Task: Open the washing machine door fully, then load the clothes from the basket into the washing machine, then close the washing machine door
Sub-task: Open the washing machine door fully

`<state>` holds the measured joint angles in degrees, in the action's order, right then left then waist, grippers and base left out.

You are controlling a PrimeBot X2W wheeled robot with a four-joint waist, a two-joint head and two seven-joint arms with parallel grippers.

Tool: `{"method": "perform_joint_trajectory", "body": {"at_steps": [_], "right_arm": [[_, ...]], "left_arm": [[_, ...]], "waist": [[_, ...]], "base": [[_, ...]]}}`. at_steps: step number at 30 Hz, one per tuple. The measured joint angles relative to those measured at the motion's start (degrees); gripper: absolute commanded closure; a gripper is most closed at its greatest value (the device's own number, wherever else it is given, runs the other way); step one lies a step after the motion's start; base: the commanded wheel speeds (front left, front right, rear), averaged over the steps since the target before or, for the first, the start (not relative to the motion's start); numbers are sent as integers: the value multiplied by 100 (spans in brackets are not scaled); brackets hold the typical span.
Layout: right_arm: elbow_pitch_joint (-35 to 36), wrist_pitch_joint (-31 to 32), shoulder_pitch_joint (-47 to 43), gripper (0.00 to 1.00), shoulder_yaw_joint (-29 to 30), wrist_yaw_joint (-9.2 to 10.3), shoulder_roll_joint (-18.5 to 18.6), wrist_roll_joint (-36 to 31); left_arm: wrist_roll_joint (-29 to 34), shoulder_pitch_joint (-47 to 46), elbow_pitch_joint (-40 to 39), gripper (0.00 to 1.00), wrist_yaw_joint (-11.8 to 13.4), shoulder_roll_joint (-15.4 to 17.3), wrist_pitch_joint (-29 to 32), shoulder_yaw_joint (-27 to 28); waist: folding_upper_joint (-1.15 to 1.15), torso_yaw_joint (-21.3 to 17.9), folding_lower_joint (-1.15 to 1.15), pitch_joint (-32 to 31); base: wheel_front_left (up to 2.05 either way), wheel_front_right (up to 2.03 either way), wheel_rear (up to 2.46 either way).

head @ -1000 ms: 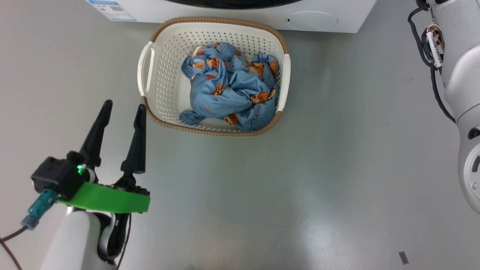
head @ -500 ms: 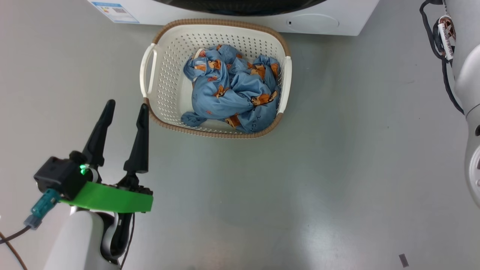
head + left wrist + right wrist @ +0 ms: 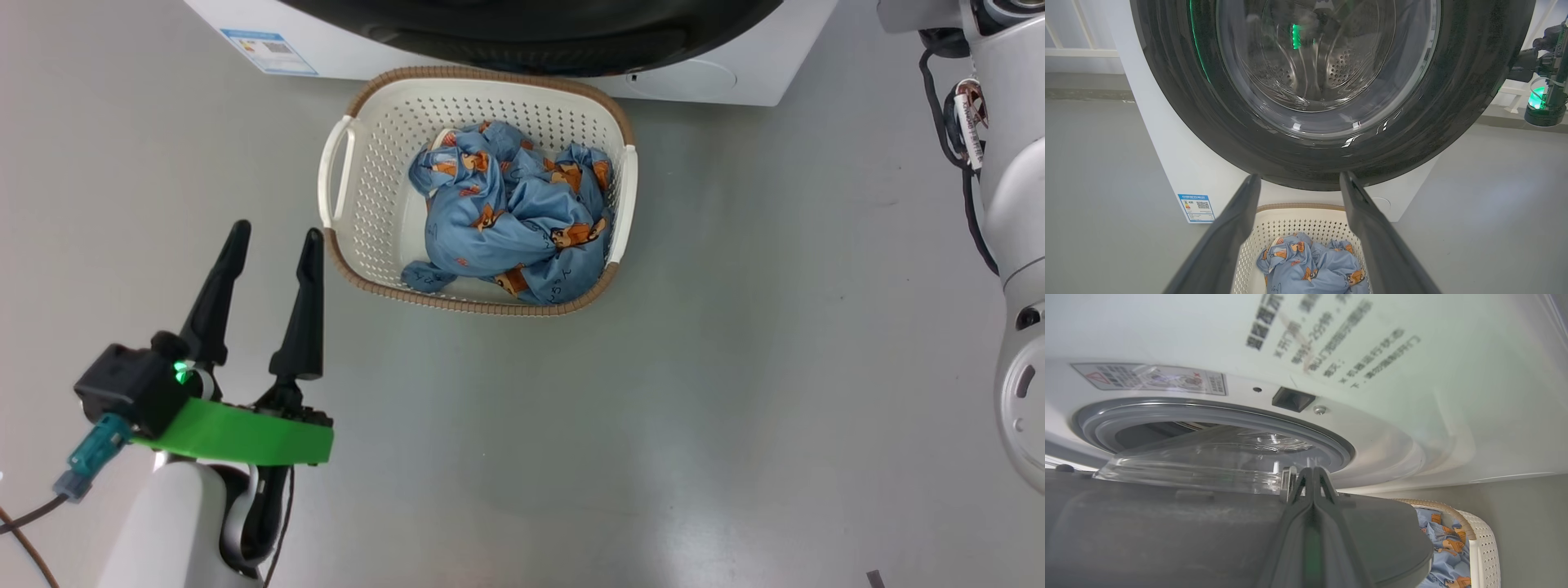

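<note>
The white washing machine stands at the top of the head view, the black rim of its door hanging over the basket. The clothes, blue with orange bears, lie bundled in the basket. My left gripper is open and empty, left of the basket. In the left wrist view its fingers frame the basket of clothes. My right gripper is shut, its tips lying on the inner face of the ajar door, beside the grey gasket.
A blue energy sticker and a round cap mark the washer's low front. My right arm with its cables rises along the right edge. Bare grey floor spreads in front of the basket.
The head camera has shifted, so basket and washer sit lower in the picture. More of the door's black rim now shows above the basket. My left gripper stays open in place.
</note>
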<state>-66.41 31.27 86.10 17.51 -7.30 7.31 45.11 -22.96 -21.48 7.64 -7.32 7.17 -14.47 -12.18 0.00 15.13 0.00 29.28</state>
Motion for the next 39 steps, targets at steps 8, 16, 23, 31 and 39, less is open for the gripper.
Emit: {"method": "perform_joint_trajectory", "body": {"at_steps": [8, 16, 23, 31, 39], "right_arm": [[204, 594, -303, 100, -41, 0, -22, 55], [791, 1502, -784, 100, -282, 0, -175, 352], [1501, 2156, -1433, 100, -658, 0, -234, 935], [2081, 2625, -2172, 100, -1021, 0, -236, 1670], [2579, 2681, -2927, 100, -1714, 1, -225, 2619]], "left_arm": [[0, 7, 0, 0, 0, -2, 0, 32], [9, 19, -1, 0, 0, -1, 0, 60], [25, 73, -1, 0, 0, 0, 0, 65], [58, 176, -2, 0, 0, -7, 0, 74], [73, 382, 0, 0, 0, -16, -7, 78]], "waist": [[0, -42, 0, -65], [0, -85, 0, -149], [0, -123, 0, -302], [0, -114, 0, -552], [0, -72, 0, -784]], "base": [[0, 0, 0], [0, 0, 0], [0, 0, 0], [0, 0, 0], [0, 0, 0]]}}
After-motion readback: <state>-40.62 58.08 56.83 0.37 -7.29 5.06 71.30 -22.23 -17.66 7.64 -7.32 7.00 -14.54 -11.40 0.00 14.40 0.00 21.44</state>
